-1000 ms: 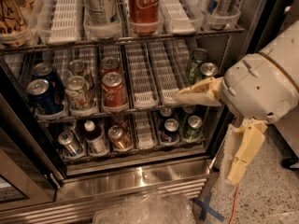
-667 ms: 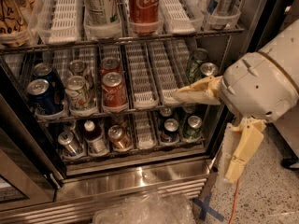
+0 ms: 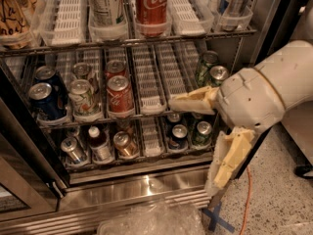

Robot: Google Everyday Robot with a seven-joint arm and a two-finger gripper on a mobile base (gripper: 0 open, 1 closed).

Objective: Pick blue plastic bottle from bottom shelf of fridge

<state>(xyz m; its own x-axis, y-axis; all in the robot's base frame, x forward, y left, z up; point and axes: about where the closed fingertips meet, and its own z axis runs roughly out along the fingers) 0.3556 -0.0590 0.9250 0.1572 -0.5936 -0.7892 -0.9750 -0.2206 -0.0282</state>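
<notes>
Just in front of an open steel fridge, at its right side, a white robot arm carries the end effector. It is released: its two cream fingers are spread wide, one pointing left at the front edge of the middle shelf, the other hanging down toward the floor, with nothing gripped between them.

The blue plastic bottle, dark with a white cap, stands upright on the bottom shelf, well to the left of the end effector and apart from it. Between the two, along that shelf, come a bronze-topped can just beside the bottle, a white slotted tray, then dark cans and a green can behind the spread fingers.

Above and left of the end effector, the middle shelf holds blue cans, a pale can and red cans. Below the end effector, crumpled clear plastic and a blue tape cross lie on the floor.
</notes>
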